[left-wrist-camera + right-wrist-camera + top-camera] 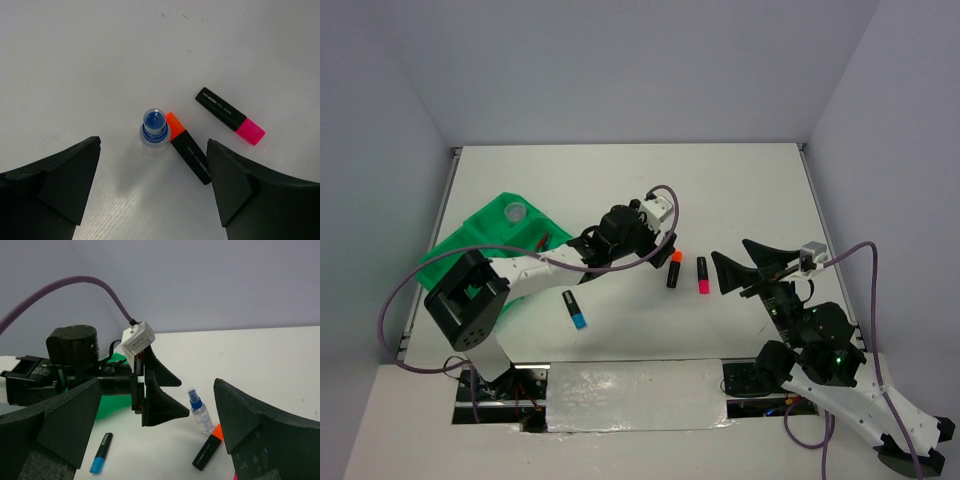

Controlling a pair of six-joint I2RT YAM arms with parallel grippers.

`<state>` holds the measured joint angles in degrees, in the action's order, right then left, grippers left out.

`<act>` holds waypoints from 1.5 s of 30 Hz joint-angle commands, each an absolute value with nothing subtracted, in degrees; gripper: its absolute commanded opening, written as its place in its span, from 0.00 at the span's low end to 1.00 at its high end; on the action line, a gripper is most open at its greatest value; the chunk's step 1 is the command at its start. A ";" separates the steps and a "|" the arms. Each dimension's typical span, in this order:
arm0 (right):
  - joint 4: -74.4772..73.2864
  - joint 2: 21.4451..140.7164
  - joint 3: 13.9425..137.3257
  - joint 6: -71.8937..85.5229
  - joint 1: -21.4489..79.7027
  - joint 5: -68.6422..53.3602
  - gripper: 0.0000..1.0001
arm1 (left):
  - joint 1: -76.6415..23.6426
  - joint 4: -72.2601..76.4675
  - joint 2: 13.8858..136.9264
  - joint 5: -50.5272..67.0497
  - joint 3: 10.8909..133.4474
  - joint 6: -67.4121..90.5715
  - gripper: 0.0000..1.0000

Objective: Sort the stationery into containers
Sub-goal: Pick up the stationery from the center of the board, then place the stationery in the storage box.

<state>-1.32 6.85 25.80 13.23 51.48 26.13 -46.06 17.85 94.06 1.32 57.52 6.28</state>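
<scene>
A small clear bottle with a blue cap [155,131] stands upright on the white table; it also shows in the right wrist view [201,411]. An orange-ended highlighter [189,148] lies against its right side, and a pink-ended one [230,116] lies farther right. My left gripper [662,247] is open and empty, hovering over the bottle, which hides it in the top view. A blue-ended highlighter [575,310] lies nearer the arms. The green tray [460,255] at left holds a round clear tub [516,212] and a red pen [542,240]. My right gripper [729,248] is open and empty, right of the pink highlighter [703,275].
The left arm's base [467,300] stands in front of the tray and covers part of it. A purple cable [665,200] loops above the left wrist. Grey walls close in the table at the back and sides.
</scene>
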 commanded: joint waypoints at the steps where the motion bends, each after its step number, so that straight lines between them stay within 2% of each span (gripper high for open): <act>1: -0.88 7.29 26.37 13.18 51.24 26.19 1.00 | -46.14 23.89 96.14 0.26 59.59 3.87 0.99; 4: -1.05 8.26 26.80 13.01 51.24 25.84 1.00 | -46.14 24.43 98.86 -1.14 60.64 3.60 0.98; 5: -1.23 8.61 26.89 12.92 51.24 25.49 1.00 | -46.14 23.74 99.57 -1.23 61.86 3.26 0.94; 9: -1.14 8.70 26.90 12.83 51.24 25.05 1.00 | -46.14 23.99 102.65 -3.33 62.93 2.64 0.91; 12: -0.79 8.35 26.72 12.74 51.24 24.79 1.00 | -45.71 27.06 103.36 -4.22 62.32 2.64 0.86; 15: -1.05 8.35 26.81 12.74 51.24 24.96 1.00 | -45.35 26.02 104.41 -3.60 63.54 2.99 0.68; 16: -0.97 8.35 26.81 12.66 51.33 24.87 1.00 | -45.35 26.10 104.50 -3.17 63.37 2.73 0.50; 17: -0.88 8.35 26.72 12.74 51.33 24.87 1.00 | -45.35 26.28 104.41 -3.34 63.11 2.72 0.44; 18: -0.79 8.35 26.72 12.66 51.24 24.79 1.00 | -45.35 26.98 103.98 -3.51 62.24 2.72 0.28; 21: -0.70 8.61 26.72 12.66 51.33 24.52 1.00 | -45.35 29.18 101.70 -3.86 59.95 2.99 0.00; 27: -0.88 9.40 26.98 12.57 51.24 24.43 1.00 | -43.60 25.33 93.70 -10.18 60.11 4.22 0.00; 29: -0.88 9.40 26.98 12.57 51.24 24.43 1.00 | -41.41 21.02 88.72 -16.13 60.64 5.01 0.00; 33: -0.88 9.32 27.07 12.57 51.33 24.00 1.00 | -34.73 15.04 77.98 -20.74 59.86 7.64 0.00; 36: -0.79 9.14 27.07 12.57 51.33 23.55 1.00 | -29.98 8.81 69.98 -29.06 60.03 8.79 0.00; 41: -0.97 9.14 27.42 12.66 51.33 22.68 1.00 | -23.04 -9.73 61.71 -53.30 60.65 19.04 0.00; 45: -1.05 8.61 27.33 12.75 51.33 22.06 1.00 | -13.39 -13.89 58.28 -56.94 57.40 23.46 0.00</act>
